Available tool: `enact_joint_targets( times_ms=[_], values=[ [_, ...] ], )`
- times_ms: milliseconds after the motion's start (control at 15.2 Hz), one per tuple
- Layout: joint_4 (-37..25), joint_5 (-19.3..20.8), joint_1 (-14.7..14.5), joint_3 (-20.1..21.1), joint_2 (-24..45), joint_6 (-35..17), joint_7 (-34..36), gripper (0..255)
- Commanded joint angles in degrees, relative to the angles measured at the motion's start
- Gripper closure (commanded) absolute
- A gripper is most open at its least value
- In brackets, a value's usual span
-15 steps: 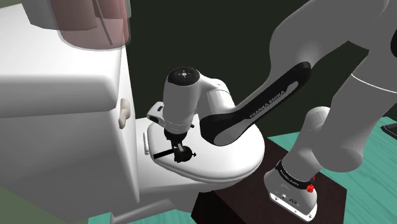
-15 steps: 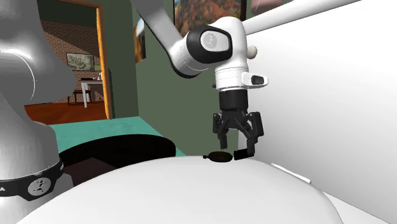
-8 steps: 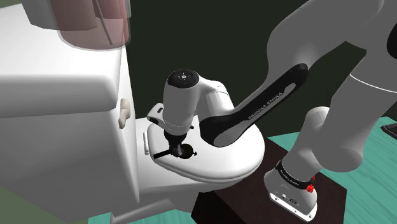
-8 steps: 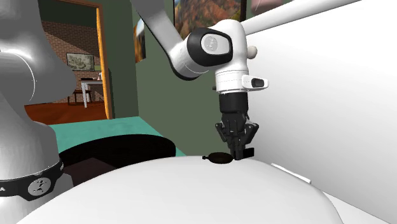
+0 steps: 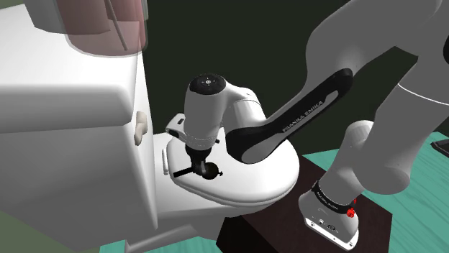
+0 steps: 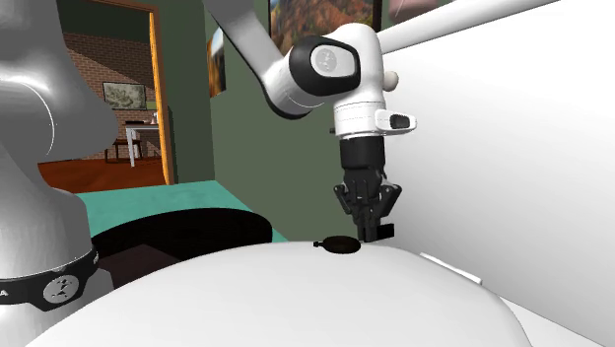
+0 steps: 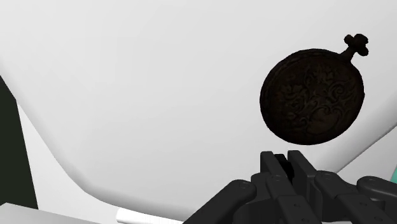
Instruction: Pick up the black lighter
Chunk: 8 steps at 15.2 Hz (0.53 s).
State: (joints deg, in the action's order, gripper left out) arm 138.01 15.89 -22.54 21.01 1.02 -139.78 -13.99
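The black lighter [image 5: 183, 172] is a thin dark bar sticking out sideways from my fingertips, just above the white toilet lid [image 5: 259, 180]. In the second exterior view its end [image 6: 383, 231] pokes out beside my gripper [image 6: 369, 233]. My gripper [image 5: 196, 166] points straight down over the lid's rear part and is shut on the lighter. In the wrist view the fingers [image 7: 287, 158] nearly meet, and the lighter shows in the narrow gap between them.
A round black pocket-watch-shaped object [image 7: 312, 95] lies on the lid [image 6: 296, 296] right beside the fingertips [image 6: 340, 242]. The white tank [image 5: 65, 108] with its flush lever [image 5: 140, 129] stands close behind, and a pinkish container [image 5: 101, 25] sits on top.
The fingers have closed from wide apart onto the lighter. The gripper dipped to the lid and has since risen slightly, the lighter's end rising with it.
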Motion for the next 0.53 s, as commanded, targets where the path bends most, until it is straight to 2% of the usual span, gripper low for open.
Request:
enact_joint_targets(
  times_ms=[0,462],
  values=[
    [-0.2,-1.2,0.0,0.1,-1.4,1.3,-1.0,255],
    [-1.9,-4.5,-0.3,0.0,-5.4,6.4,-4.1,255]
  ],
)
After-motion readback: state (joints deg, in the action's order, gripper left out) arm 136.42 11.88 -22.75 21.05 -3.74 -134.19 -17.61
